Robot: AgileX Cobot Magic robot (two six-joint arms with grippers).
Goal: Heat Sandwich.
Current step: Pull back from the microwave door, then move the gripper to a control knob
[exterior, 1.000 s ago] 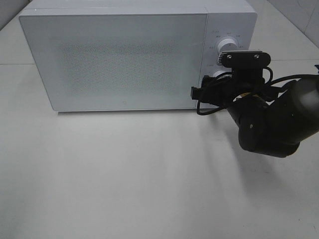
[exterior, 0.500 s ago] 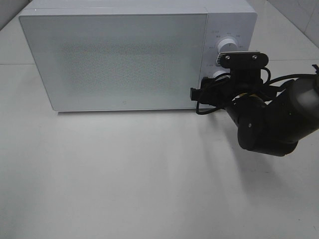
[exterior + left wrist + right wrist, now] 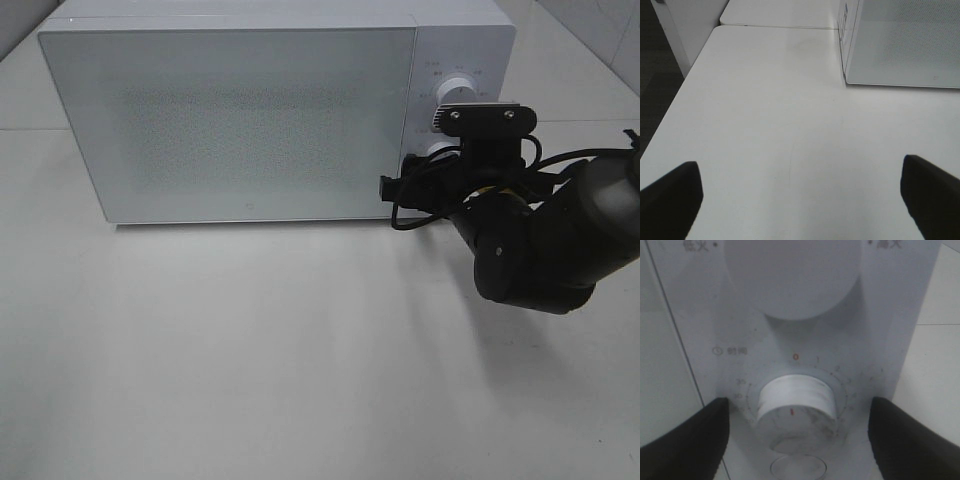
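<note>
The sandwich and its pink plate are out of view. The white microwave (image 3: 240, 110) stands at the back of the table with its door shut. My right gripper (image 3: 797, 437) is open, its two fingers on either side of the lower timer knob (image 3: 795, 405) without touching it. The knob's mark points at 0. In the high view the right arm (image 3: 540, 240) reaches to the control panel and hides most of that knob (image 3: 436, 149). My left gripper (image 3: 800, 200) is open and empty above the bare table (image 3: 780, 125).
A larger upper knob (image 3: 792, 275) sits above the timer knob, also seen in the high view (image 3: 458, 90). A round button (image 3: 797, 467) lies below the timer knob. The microwave's left corner (image 3: 847, 75) shows in the left wrist view, with the table's edge beyond.
My right arm has edged slightly left, toward the control panel. The microwave has not moved.
</note>
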